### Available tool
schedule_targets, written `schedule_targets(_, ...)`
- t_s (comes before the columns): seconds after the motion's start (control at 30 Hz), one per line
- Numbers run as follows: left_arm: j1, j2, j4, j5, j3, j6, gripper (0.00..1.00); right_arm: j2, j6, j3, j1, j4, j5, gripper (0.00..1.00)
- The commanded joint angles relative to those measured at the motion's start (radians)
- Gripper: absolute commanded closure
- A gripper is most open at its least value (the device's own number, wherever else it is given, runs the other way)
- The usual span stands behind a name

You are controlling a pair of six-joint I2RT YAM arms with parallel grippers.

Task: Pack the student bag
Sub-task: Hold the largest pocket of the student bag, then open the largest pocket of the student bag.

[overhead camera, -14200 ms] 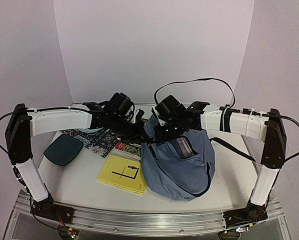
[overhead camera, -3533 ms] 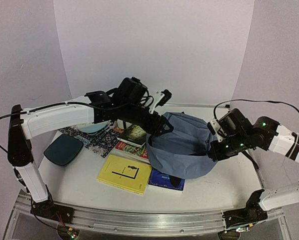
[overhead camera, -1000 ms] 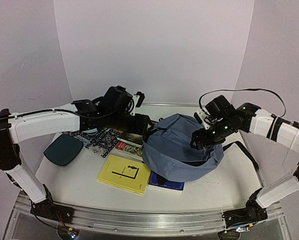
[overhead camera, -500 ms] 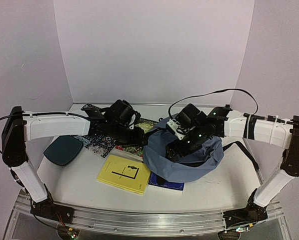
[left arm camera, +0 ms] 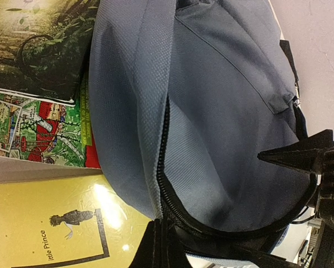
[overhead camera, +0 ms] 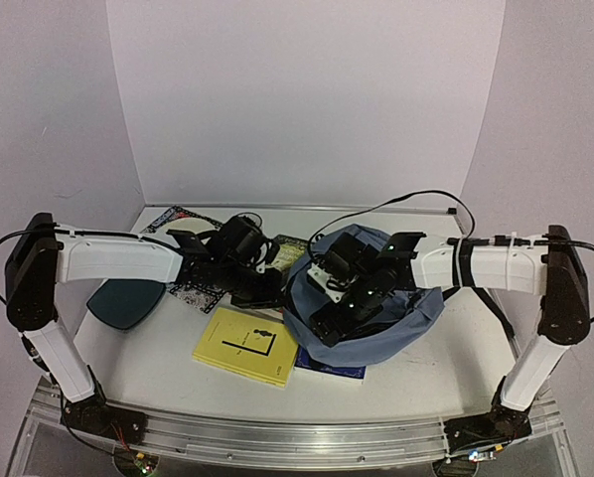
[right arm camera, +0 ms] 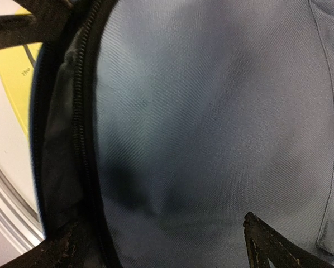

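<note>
The blue-grey student bag (overhead camera: pixel 401 320) lies slumped right of centre, its dark zipper mouth facing left. My left gripper (overhead camera: pixel 277 290) is shut on the bag's zipper rim (left arm camera: pixel 162 184) at its near-left edge, and the closed tips (left arm camera: pixel 162 243) pinch the fabric. My right gripper (overhead camera: pixel 329 320) hovers over the bag's left half, jaws wide open, with bag cloth (right arm camera: pixel 211 111) filling the space between the fingers (right arm camera: pixel 265 240). Nothing is held in it. One right finger (left arm camera: pixel 301 156) shows in the left wrist view.
A yellow book (overhead camera: pixel 242 345) lies left of the bag, and a blue book (overhead camera: pixel 335 366) pokes out under it. A comic (left arm camera: pixel 38 134) and a dark forest-cover book (left arm camera: pixel 38 50) lie behind. A dark teal tray (overhead camera: pixel 123 298) sits at far left beside a patterned book (overhead camera: pixel 190 290).
My left gripper has closed onto the bag's zipper rim. My right arm has swung left and down over the bag, its jaws opening wider.
</note>
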Motion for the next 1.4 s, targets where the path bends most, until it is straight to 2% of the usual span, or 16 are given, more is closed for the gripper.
schedule_targets(0.0, 0.007, -0.013, 0.049, 0.011, -0.033, -0.008, 1.0, 0.033, -0.027, 0.014, 0.01, -0.052, 0.037, 0.02)
schedule_targets(0.13, 0.009, -0.017, 0.054, 0.008, -0.052, -0.003, 1.0, 0.038, -0.061, 0.015, 0.011, -0.092, 0.047, 0.02)
schedule_targets(0.27, 0.01, -0.017, 0.055, 0.0, -0.07, 0.015, 1.0, 0.056, -0.084, 0.017, 0.011, -0.186, 0.178, 0.05)
schedule_targets(0.4, 0.01, -0.018, 0.058, -0.011, -0.085, 0.034, 1.0, 0.031, -0.08, -0.004, 0.011, -0.24, 0.341, 0.12)
schedule_targets(0.47, 0.009, -0.015, 0.06, -0.011, -0.093, 0.04, 1.0, 0.009, -0.065, -0.004, 0.012, -0.25, 0.402, 0.2)
schedule_targets(0.63, 0.01, -0.01, 0.068, -0.01, -0.107, 0.052, 1.0, -0.025, -0.058, 0.008, 0.011, -0.251, 0.447, 0.46)
schedule_targets(0.67, 0.01, -0.01, 0.072, -0.007, -0.108, 0.056, 1.0, -0.029, -0.06, 0.015, 0.01, -0.251, 0.452, 0.57)
schedule_targets(0.7, 0.01, -0.01, 0.074, -0.006, -0.108, 0.06, 1.0, -0.029, -0.06, 0.02, 0.01, -0.253, 0.454, 0.61)
schedule_targets(0.77, 0.01, -0.008, 0.077, -0.002, -0.105, 0.068, 1.0, -0.037, -0.062, 0.039, 0.008, -0.256, 0.46, 0.77)
schedule_targets(0.87, 0.01, -0.004, 0.078, 0.007, -0.093, 0.084, 1.0, -0.057, -0.063, 0.072, -0.016, -0.256, 0.457, 0.9)
schedule_targets(0.9, 0.009, 0.001, 0.078, 0.017, -0.081, 0.097, 1.0, -0.073, -0.063, 0.095, -0.042, -0.255, 0.454, 0.99)
schedule_targets(1.0, 0.008, 0.008, 0.08, 0.033, -0.054, 0.127, 1.0, -0.099, -0.063, 0.131, -0.117, -0.254, 0.417, 1.0)
schedule_targets(1.07, 0.001, 0.016, 0.082, 0.043, -0.023, 0.16, 1.0, -0.126, -0.05, 0.155, -0.224, -0.24, 0.343, 1.0)
schedule_targets(1.2, -0.018, 0.036, 0.083, 0.062, 0.031, 0.212, 1.0, -0.145, -0.033, 0.189, -0.358, -0.214, 0.22, 1.0)
schedule_targets(1.37, -0.055, 0.107, 0.091, 0.109, 0.164, 0.256, 1.0, -0.129, -0.026, 0.24, -0.522, -0.21, 0.113, 1.0)
